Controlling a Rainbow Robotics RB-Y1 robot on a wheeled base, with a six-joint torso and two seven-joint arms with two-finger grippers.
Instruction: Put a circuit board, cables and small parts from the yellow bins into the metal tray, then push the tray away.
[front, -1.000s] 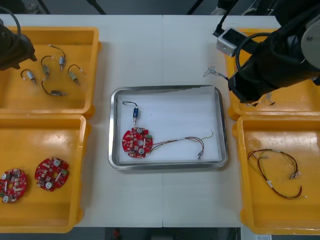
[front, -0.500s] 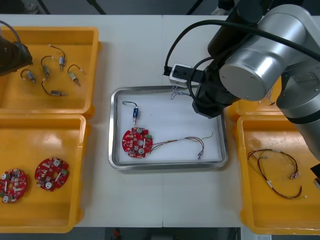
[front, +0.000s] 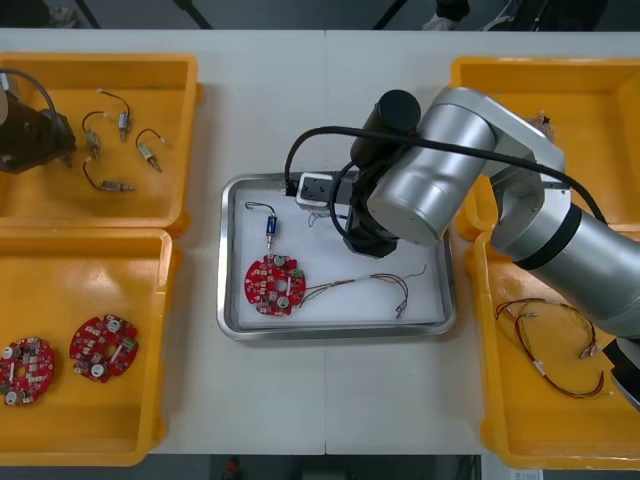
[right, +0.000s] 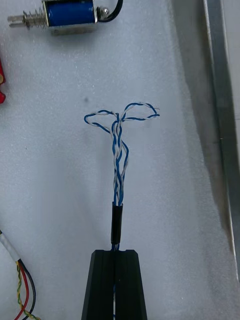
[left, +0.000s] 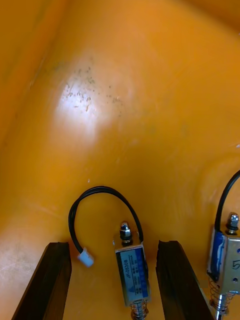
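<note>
Twisted blue and white cable (right: 119, 150): clamped by its wires just behind the black sleeve in the right gripper (right: 115, 252), fingers (right: 102, 280) pinched almost together on it. The looped free end reaches out from the fingertips over the white floor of the metal tray (right: 217, 75), apart from the tray's rim; contact with the floor cannot be told. A small metal part (right: 70, 14) with a blue body lies in the tray beyond the loops. Circuit board (front: 273, 285) and red and yellow cable (front: 375, 282) also lie in the tray. Left gripper (left: 112, 247): inside the far yellow bin (front: 150, 200) left of the tray, fingers spread wide, straddling a second small metal part (left: 134, 280) with a gap on either side.
</note>
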